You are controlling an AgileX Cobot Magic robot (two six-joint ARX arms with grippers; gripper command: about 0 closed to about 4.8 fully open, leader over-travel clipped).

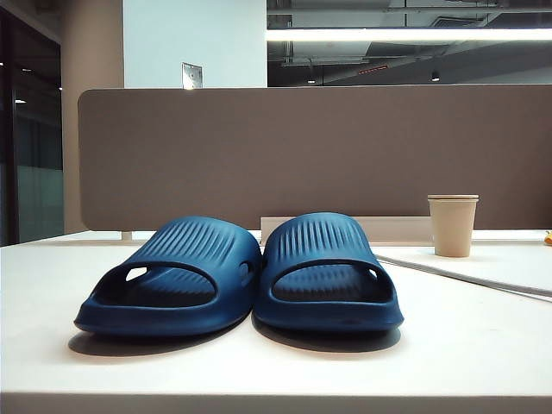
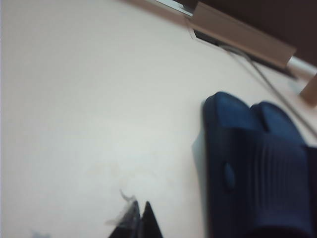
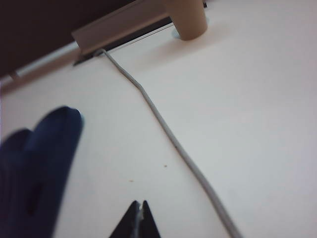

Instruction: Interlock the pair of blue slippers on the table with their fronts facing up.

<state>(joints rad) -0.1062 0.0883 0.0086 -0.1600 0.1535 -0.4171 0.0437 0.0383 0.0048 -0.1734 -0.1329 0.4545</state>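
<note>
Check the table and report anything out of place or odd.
Only one oddity: a wispy shred clings to the shut left pincer. The blue slippers sit upright side by side, paper cup upright, right pincer shut.

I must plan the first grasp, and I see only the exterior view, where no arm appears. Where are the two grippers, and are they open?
Observer: The left gripper hovers above bare table, shut, holding nothing, beside the slippers and apart from them.
Operator: And the right one?
Observer: The right gripper is also shut and empty, above the table on the slippers' other side, near the grey cable.
Operator: Does the cable touch a slipper?
Observer: No. In the right wrist view bare table lies between them; the cable runs back toward the cup.
</note>
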